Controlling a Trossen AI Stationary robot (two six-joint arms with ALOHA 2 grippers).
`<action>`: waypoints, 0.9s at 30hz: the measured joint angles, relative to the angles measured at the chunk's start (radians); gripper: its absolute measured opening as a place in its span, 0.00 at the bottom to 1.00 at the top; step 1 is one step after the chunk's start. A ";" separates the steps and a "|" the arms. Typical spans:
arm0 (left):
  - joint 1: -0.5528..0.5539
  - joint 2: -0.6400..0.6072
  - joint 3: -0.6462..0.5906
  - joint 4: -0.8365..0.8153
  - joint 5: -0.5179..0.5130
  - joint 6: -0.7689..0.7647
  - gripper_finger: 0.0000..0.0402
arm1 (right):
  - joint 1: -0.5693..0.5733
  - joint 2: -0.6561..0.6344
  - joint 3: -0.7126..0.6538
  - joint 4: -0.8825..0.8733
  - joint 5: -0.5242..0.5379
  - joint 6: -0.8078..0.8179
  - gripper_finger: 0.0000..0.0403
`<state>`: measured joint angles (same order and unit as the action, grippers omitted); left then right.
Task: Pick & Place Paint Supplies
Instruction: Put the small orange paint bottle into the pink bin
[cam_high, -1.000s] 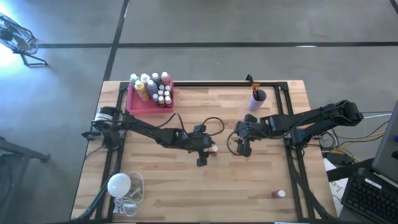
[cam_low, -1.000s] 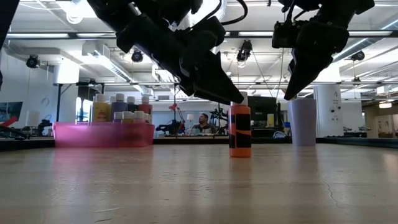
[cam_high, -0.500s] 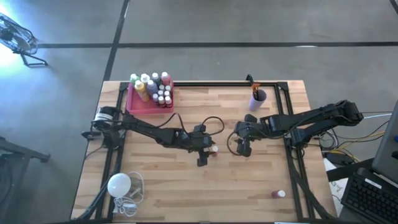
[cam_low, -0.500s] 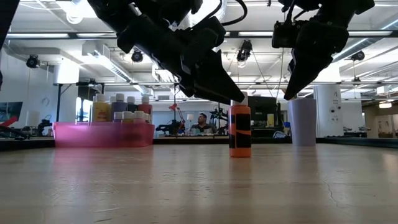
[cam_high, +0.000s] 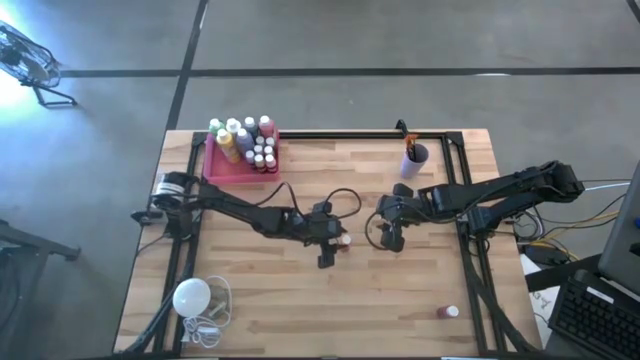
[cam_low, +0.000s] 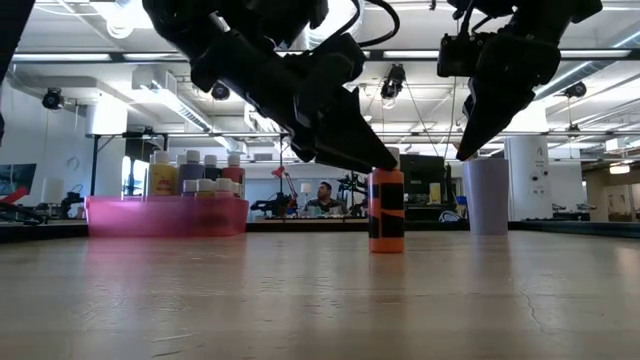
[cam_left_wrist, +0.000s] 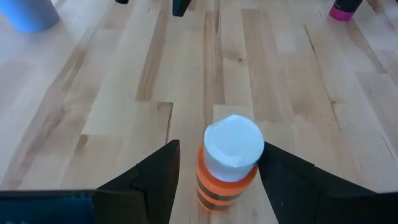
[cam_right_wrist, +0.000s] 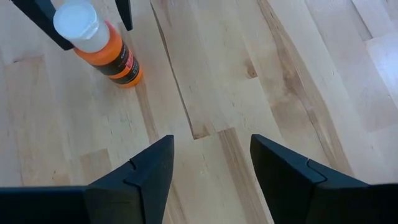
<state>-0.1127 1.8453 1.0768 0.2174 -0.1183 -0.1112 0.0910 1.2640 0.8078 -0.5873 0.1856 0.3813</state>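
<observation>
An orange paint bottle (cam_left_wrist: 227, 180) with a white cap (cam_left_wrist: 233, 148) stands upright on its base on the wooden table, near the middle (cam_high: 345, 240). My left gripper (cam_left_wrist: 221, 149) is open, slanting down from the table's left, one finger on each side of the cap; a gap shows on one side. My right gripper (cam_right_wrist: 211, 146) hangs open over bare wood just right of the bottle (cam_right_wrist: 106, 56), holding nothing. A pink tray (cam_high: 226, 168) at the far left holds several white-capped bottles (cam_high: 250, 143). A purple cup (cam_high: 415, 154) with brushes stands at the far edge.
A small dark-pink bottle (cam_high: 447, 312) stands near the table's front right. A white bulb with its cord (cam_high: 192, 297) lies at the front left. Black frame rails (cam_high: 470, 270) run along the table's left, right and far sides. Bare wood lies between the grippers and the near edge.
</observation>
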 joint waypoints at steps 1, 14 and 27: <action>0.000 0.004 0.000 0.005 0.000 -0.001 0.54 | 0.000 0.000 0.000 0.000 0.000 0.000 0.52; 0.000 0.005 0.000 0.005 0.005 0.009 0.34 | 0.000 0.000 -0.008 0.000 0.000 0.000 0.46; 0.001 0.002 0.002 0.006 0.005 0.011 0.29 | 0.000 0.000 -0.010 0.000 0.000 0.000 0.42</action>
<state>-0.1120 1.8469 1.0786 0.2237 -0.1131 -0.1001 0.0911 1.2636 0.7975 -0.5873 0.1855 0.3817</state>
